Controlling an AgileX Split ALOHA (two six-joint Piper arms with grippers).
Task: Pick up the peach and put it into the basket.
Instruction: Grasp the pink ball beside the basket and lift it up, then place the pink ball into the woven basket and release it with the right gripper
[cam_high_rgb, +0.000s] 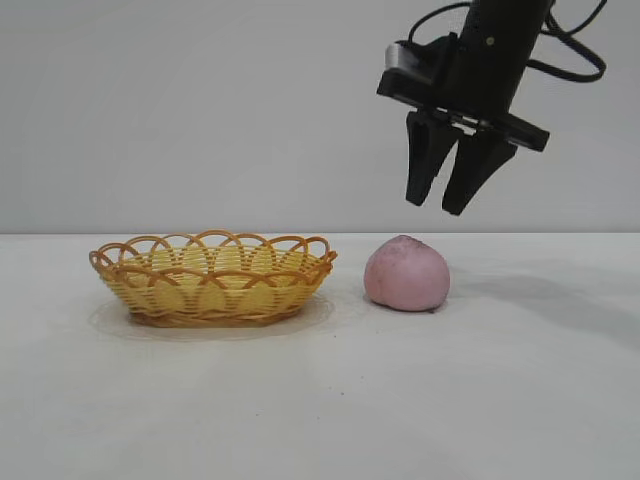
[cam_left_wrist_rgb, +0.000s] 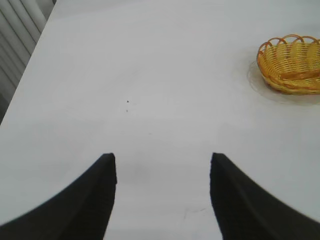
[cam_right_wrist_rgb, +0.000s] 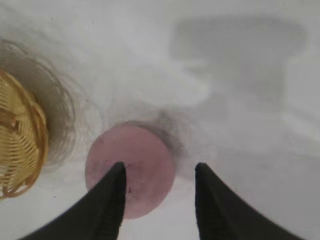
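Pink-mauve and matte, the peach (cam_high_rgb: 407, 274) sat on the white counter (cam_high_rgb: 500, 400), just beside the basket (cam_high_rgb: 212, 278) and apart from it, the basket lying toward the left arm's side. Yellow-tan weave with an orange looped rim, the basket stood upright and held nothing visible. Right tool (cam_high_rgb: 440, 204): hung in the air above the peach and slightly to its right in the exterior view, fingers pointing down and parted with a clear gap, touching nothing. Right wrist view: showed the peach (cam_right_wrist_rgb: 131, 170) from above, partly behind one dark finger (cam_right_wrist_rgb: 107, 210), the other finger over bare counter, with an edge of the basket (cam_right_wrist_rgb: 20, 145) nearby; this top-down offset was not evident from the exterior camera. Left tool (cam_left_wrist_rgb: 162, 200): absent from the exterior view, recorded only by its own wrist camera, fingers spread wide over bare counter (cam_left_wrist_rgb: 150, 75), gripping nothing. Same camera caught the basket (cam_left_wrist_rgb: 291, 64) well apart near the frame's edge; the peach did not appear in it.
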